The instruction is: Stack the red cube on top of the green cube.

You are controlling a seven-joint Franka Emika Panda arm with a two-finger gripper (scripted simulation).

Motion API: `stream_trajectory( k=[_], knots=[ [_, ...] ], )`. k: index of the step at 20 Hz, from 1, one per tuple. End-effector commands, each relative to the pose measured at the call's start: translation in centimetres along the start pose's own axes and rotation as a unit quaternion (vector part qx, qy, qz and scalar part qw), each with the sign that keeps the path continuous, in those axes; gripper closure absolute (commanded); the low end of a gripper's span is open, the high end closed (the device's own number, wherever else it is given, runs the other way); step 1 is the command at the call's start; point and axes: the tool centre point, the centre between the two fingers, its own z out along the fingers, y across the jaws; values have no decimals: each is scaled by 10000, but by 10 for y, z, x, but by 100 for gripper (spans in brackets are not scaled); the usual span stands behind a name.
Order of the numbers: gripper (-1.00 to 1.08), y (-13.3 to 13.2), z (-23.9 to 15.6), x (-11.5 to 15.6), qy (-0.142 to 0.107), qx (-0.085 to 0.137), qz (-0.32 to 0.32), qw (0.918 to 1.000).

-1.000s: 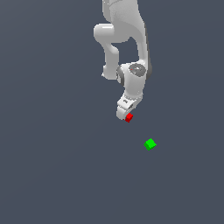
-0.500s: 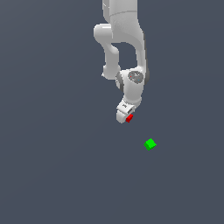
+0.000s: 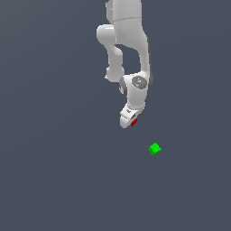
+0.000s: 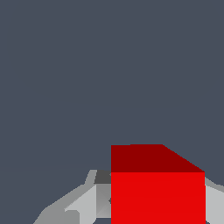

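The red cube point(image 3: 134, 122) is small and bright red, and sits between the fingers of my white gripper point(image 3: 130, 122) in the exterior view. Only a sliver of it shows there. In the wrist view the red cube point(image 4: 157, 188) fills the space between my grey fingers point(image 4: 83, 203), which close on its sides. The green cube point(image 3: 154, 148) is small and bright green. It rests on the dark floor, below the gripper in the picture and toward the exterior view's right, apart from it. It does not show in the wrist view.
The white arm point(image 3: 128, 40) comes down from the top of the exterior view. A plain dark grey floor point(image 3: 54, 171) lies all around.
The gripper with the red cube has shifted slightly down in the exterior view. The green cube has not moved.
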Motion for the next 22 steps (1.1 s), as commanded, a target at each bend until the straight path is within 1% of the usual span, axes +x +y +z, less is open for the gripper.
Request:
stream_trajectory(
  k=[1,12,17,22],
  knots=[
    [108,0,1,0,0,2,-4,10000],
    [108,0,-6,0,0,-2,-2,10000],
    [108,0,-25,-1,-1,-3,-4,10000],
    [108,-1,-55,-1,-3,-4,-6,10000]
  ],
)
